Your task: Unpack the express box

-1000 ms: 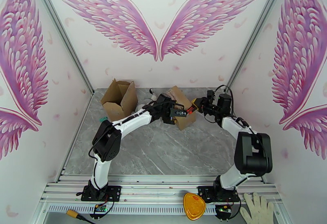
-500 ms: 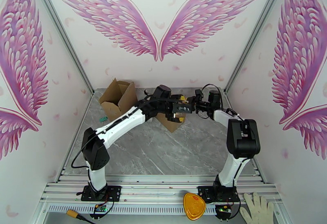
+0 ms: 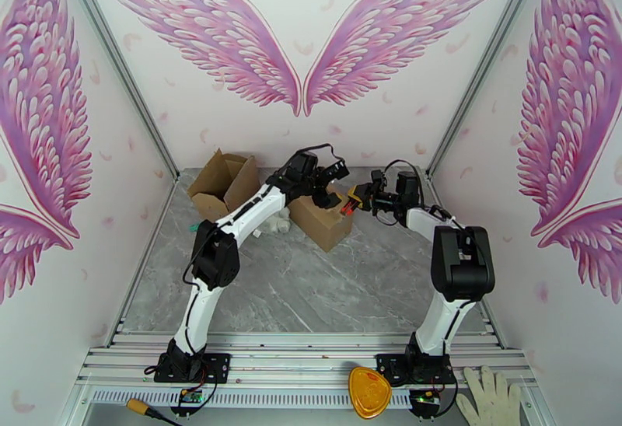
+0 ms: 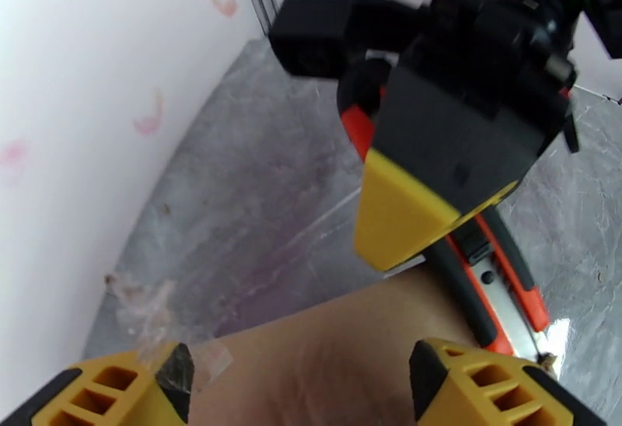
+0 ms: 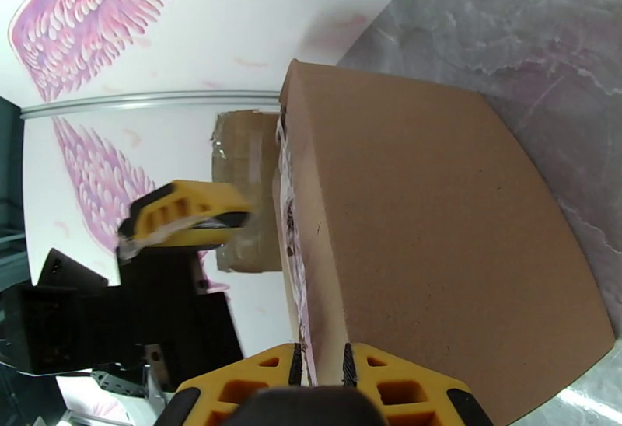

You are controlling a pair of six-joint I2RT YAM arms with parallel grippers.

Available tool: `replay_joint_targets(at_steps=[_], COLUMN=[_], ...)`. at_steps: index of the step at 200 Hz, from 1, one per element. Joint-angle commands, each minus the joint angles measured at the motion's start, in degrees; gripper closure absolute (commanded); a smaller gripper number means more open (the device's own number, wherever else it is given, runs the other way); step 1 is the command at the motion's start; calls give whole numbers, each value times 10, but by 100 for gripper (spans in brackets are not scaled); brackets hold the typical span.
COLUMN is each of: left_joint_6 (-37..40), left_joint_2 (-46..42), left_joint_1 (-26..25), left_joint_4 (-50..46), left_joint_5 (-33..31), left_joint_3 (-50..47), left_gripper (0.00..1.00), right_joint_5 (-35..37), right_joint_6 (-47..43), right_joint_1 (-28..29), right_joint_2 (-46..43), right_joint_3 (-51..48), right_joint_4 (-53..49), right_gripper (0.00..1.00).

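The express box (image 3: 323,225) is a closed brown carton standing on the table's middle back. My left gripper (image 3: 336,185) hangs over its far top edge, jaws open. In the left wrist view the box's brown face (image 4: 334,357) lies between that gripper's yellow fingertips (image 4: 124,389). My right gripper (image 3: 356,196) is at the box's right upper corner, shut on a red and black utility knife (image 4: 497,280). Its blade end rests at the box's edge. In the right wrist view the box (image 5: 443,225) shows a taped seam running toward my right gripper (image 5: 320,365).
An opened cardboard box (image 3: 225,183) stands at the back left, with white crumpled packing (image 3: 276,225) and a small green item (image 3: 194,227) near it. The back wall is close behind both grippers. An orange object (image 3: 369,392) and a white glove (image 3: 490,396) lie past the near rail.
My left arm rose from the box's front to its far top edge, and its jaws narrowed somewhat. The right gripper with the knife shifted left and back. The box settled lower.
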Motion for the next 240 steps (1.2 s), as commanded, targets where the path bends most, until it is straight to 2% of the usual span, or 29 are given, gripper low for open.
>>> replay_joint_targets(at_steps=[1,36,118,152,176,211,240], left_joint_6=[-60,-100,-164,-173,-182,-192,-193], left_joint_2=[16,36,51,52,53,58,59], left_joint_1=[-4,1,18,19,23,28,27], left_joint_4=[8,5,16,20,26,29,29], left_joint_5=[-52,-121,-118,-114,-108,-102,-98], left_joint_3=[23,17,-12,-31,-43,-46,-48], left_gripper=[23,28,33,34,35,35,36], right_joint_5=[57,112,263,320,376,405,412], right_joint_6=[-19,12,109,138,144,203,219], right_joint_1=[12,15,29,33,58,79,112], right_joint_2=[-19,-73,-259,-316,-360,-378,-366], right_joint_3=[-18,-74,-294,-345,-373,-441,-452], right_joint_4=[-45,-22,63,77,77,131,163], right_gripper=[100,100,100,100,100,100,100])
